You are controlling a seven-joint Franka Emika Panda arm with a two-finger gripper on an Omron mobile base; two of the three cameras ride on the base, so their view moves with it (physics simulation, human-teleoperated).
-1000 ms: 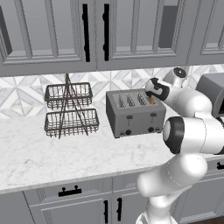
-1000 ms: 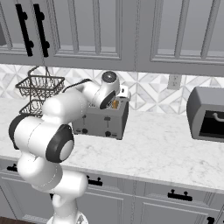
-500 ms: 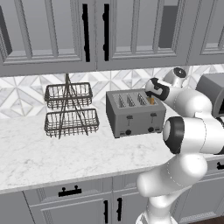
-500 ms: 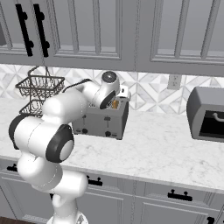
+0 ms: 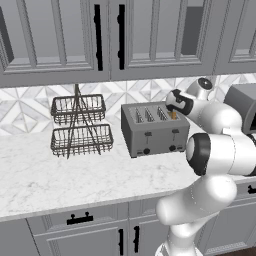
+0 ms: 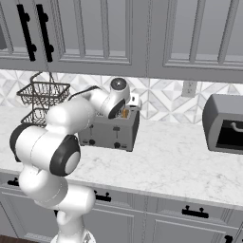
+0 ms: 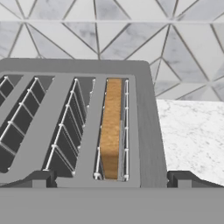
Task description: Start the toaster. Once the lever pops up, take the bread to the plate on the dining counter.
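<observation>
Bread (image 7: 111,127) sits in the toaster (image 5: 155,128); we hover our wide tool (image 7: 111,177) above, next lowering to grip it.

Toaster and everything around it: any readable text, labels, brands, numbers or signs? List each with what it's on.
None readable in any view.
Boxy grey metal toaster: no brand or markings; its black knobs carry no legible numbers.
Tan bread slice in the slot: plain.
Darker grey rounded appliance: no label visible.
Grey cabinet doors, white wall outlet, black wire basket rack: no text.
</observation>
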